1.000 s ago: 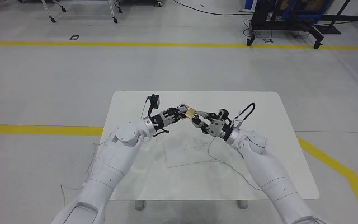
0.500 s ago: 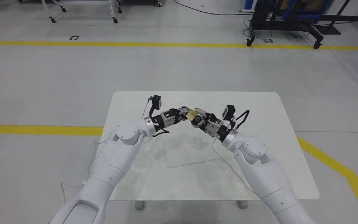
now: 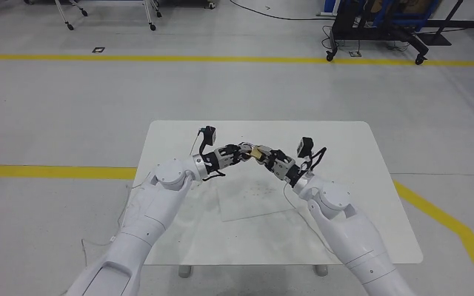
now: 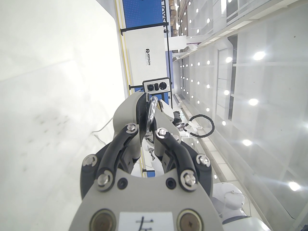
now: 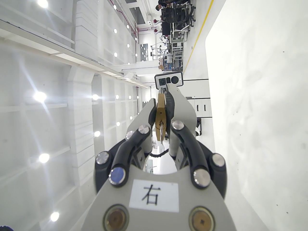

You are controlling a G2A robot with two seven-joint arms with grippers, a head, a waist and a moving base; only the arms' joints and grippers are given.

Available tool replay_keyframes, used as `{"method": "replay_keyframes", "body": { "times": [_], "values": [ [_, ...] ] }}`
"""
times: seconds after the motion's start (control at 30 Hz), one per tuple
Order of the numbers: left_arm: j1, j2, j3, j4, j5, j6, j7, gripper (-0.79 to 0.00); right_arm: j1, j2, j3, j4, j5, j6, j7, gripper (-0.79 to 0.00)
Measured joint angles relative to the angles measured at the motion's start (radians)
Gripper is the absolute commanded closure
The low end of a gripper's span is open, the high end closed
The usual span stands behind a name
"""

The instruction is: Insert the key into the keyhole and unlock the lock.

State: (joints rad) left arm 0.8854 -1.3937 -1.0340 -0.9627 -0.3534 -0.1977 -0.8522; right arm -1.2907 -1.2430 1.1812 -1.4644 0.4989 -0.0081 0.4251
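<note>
Both arms meet above the middle of the white table [image 3: 355, 148]. My right gripper [image 5: 161, 98] is shut on a brass padlock [image 5: 159, 117], held edge-on between its fingers, with a silver key in its keyhole toward the palm. The padlock [image 3: 257, 152] shows as a small yellow spot between the two grippers in the top view. My left gripper [image 4: 149, 102] is shut on the padlock's silver shackle, which shows between the pads. The left gripper [image 3: 244, 150] and right gripper [image 3: 266, 156] point at each other, almost touching.
A thin white cable [image 3: 296, 214] trails over the tabletop under the right arm. A faint sheet outline [image 3: 244, 200] lies on the near half. The other arm's wrist camera [image 4: 156, 86] sits just beyond the left fingertips.
The right wrist has turned and its forearm swung in, so its camera now stands up. The padlock has shifted slightly to the right. The left arm has barely moved.
</note>
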Motion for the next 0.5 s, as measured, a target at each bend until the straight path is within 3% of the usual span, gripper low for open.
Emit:
{"method": "replay_keyframes", "body": {
  "times": [0.1,0.13,0.2,0.27,0.3,0.5],
  "values": [
    [0.0,0.0,0.001,0.0,-0.001,-0.002,-0.002,0.0,-0.013,0.002,0.009,-0.016,-0.017,-0.002,-0.012,0.0],
    [0.0,0.0,0.001,0.0,-0.001,-0.002,-0.003,-0.068,-0.017,0.002,0.012,-0.021,-0.02,-0.003,-0.016,0.0],
    [-0.001,0.0,0.002,0.001,-0.004,0.001,-0.01,-0.339,-0.024,0.003,0.019,-0.03,-0.025,-0.006,-0.021,0.0],
    [-0.001,0.0,0.002,0.002,-0.006,0.002,-0.016,-0.754,-0.028,0.004,0.027,-0.033,-0.027,-0.006,-0.024,0.0],
    [-0.001,0.0,0.003,0.001,-0.006,0.002,-0.021,-0.785,-0.029,0.005,0.032,-0.033,-0.031,-0.002,-0.028,0.0],
    [0.003,0.002,0.002,-0.008,-0.004,-0.022,-0.039,-0.785,-0.038,0.016,0.095,-0.008,-0.023,0.02,0.014,0.0]
  ]
}}
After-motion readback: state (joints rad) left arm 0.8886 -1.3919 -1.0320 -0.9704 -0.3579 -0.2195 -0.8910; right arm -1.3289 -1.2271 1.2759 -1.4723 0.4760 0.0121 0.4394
